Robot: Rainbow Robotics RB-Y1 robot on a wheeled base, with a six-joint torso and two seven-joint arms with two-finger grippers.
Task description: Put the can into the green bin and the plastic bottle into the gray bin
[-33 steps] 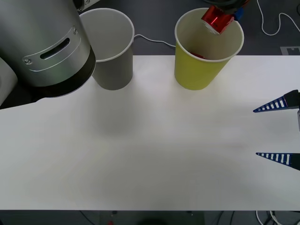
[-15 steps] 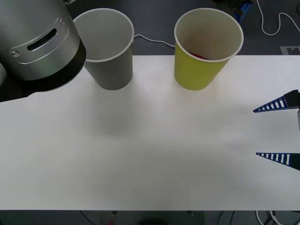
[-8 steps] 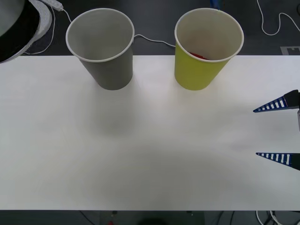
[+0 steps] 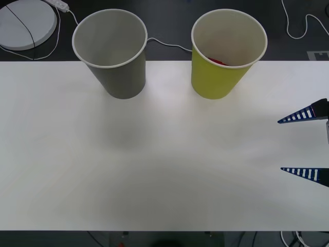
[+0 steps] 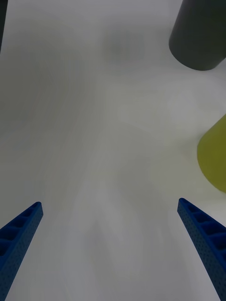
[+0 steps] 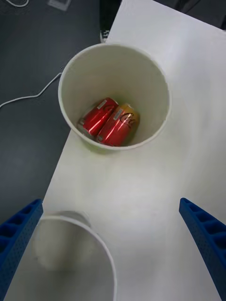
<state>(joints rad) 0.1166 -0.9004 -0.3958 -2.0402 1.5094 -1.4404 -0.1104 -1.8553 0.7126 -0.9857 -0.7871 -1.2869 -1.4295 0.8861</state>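
can (image 6: 120, 124) lies inside green bin (image 6: 141, 84); both claws spread wide, empty.

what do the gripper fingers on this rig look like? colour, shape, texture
Both grippers carry two blue, wedge-shaped fingers that taper to a point. On the right gripper, seen from the front, the fingers show pale ribs like stripes along their length and join dark mounts at the table's edge. The left gripper has the same blue fingers, with small dimples on the faces and ribbed cells along the edge.
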